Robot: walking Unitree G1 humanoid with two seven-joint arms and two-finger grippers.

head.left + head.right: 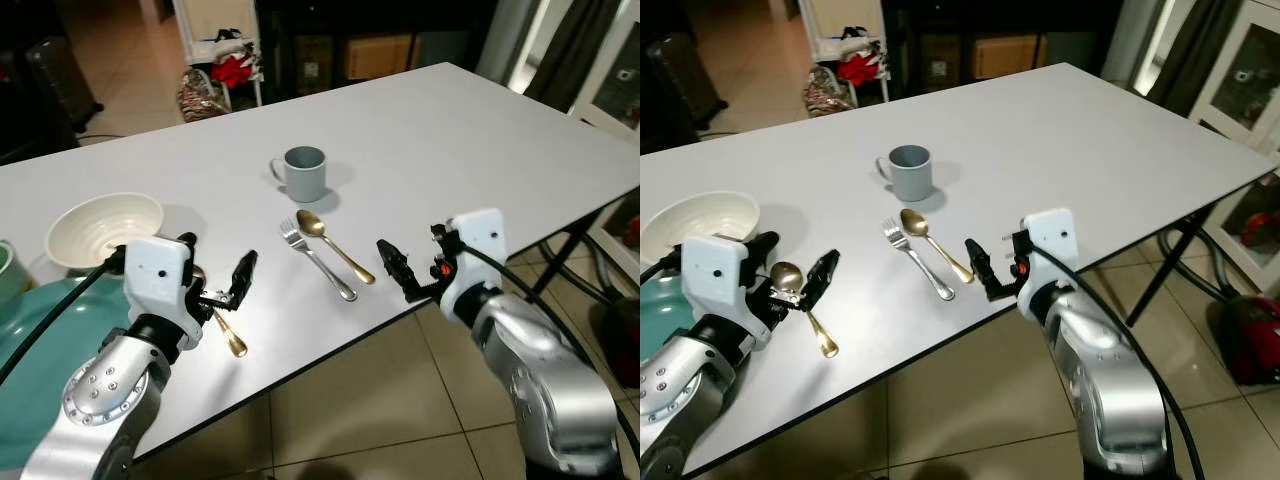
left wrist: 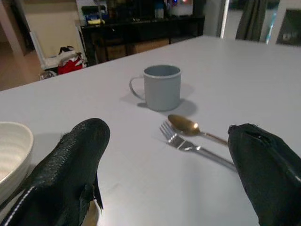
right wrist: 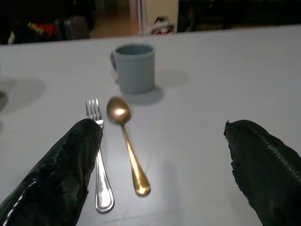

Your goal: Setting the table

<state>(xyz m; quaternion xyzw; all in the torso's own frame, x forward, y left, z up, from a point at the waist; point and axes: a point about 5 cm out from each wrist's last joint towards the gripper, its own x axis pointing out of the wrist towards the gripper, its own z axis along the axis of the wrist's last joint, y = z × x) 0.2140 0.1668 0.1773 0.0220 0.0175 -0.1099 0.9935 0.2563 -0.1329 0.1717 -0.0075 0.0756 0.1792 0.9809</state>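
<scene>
Gleaming gold spoon [image 1: 334, 244], steel fork [image 1: 316, 259], matte grey mug [image 1: 303, 172]

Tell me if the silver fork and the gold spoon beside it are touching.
Apart. The right wrist view shows a strip of bare table between the fork and the gold spoon along their whole length, both lying in front of the mug.

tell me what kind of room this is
Most likely a dining area in a home. A long white table stands on a tiled floor and carries a grey mug, a cream bowl, a fork and gold spoons. Dark cabinets line the far wall.
</scene>
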